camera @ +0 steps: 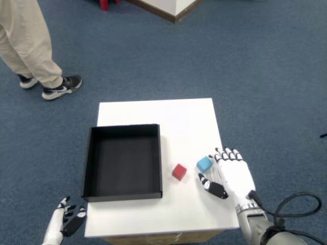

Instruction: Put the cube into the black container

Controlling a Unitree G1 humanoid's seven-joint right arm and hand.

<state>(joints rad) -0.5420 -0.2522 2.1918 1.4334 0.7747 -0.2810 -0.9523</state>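
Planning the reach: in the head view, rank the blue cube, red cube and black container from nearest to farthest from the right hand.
1. Blue cube: right by the fingertips of the right hand, on its left.
2. Red cube: farther left, mid-table.
3. Black container: farthest, on the table's left side.

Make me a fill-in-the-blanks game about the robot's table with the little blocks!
1. The black container has ____ inside it.
2. The cube nearest the right hand is colored ____.
3. The red cube sits between the container and the ____ cube.
4. Both cubes rest on the white ____.

Missing words: nothing; blue; blue; table
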